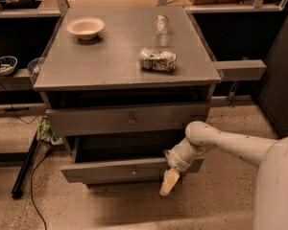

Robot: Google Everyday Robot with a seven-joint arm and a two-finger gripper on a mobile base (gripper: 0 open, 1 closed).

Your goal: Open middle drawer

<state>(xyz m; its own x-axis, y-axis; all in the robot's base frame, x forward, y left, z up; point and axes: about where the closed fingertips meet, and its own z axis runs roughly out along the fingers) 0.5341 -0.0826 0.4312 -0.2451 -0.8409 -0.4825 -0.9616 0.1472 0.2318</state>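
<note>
The grey wooden cabinet [125,61] fills the middle of the camera view. Its middle drawer [115,170] is pulled out toward me, showing a dark interior above its flat front and a small knob [134,169]. Above it the uppermost drawer [127,120] stands slightly forward of the cabinet frame. My gripper [170,178] hangs at the right end of the middle drawer's front, its pale yellowish tip pointing down toward the floor. My white arm [225,143] reaches in from the lower right.
On the cabinet top sit a beige bowl [85,28], a clear bottle [161,25] and a crushed can [157,60]. A blue-patterned bowl [4,64] rests on the left shelf. A black pole [24,169] and cables lie on the floor at left.
</note>
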